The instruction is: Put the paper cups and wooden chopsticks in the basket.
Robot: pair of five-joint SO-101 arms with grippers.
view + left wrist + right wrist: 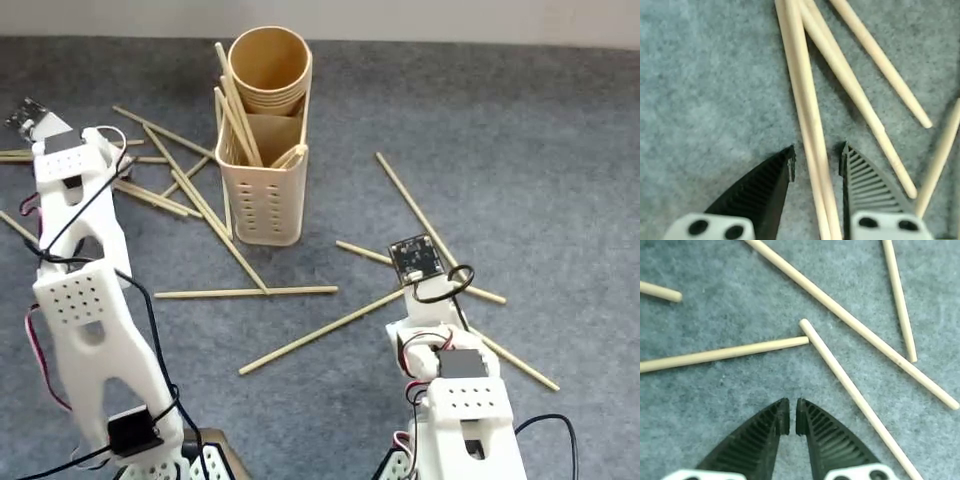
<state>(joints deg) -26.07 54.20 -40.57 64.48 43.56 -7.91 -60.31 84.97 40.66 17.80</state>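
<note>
A tall perforated basket (262, 195) stands at the back middle, holding stacked paper cups (268, 62) and a few chopsticks (238, 112). Many wooden chopsticks lie loose on the grey felt. My left gripper (817, 161) is open low over the felt, with a pair of chopsticks (807, 115) lying side by side between its fingers. Beside that pair lie two more chopsticks (855, 87). My right gripper (790, 416) is shut on nothing, just short of where two chopstick ends (805, 335) meet.
The left arm (75, 200) stands over the chopstick pile at the far left, the right arm (440, 330) at the front right. Long chopsticks (245, 292) lie between the arms in front of the basket. Others (850, 322) cross beyond the right gripper.
</note>
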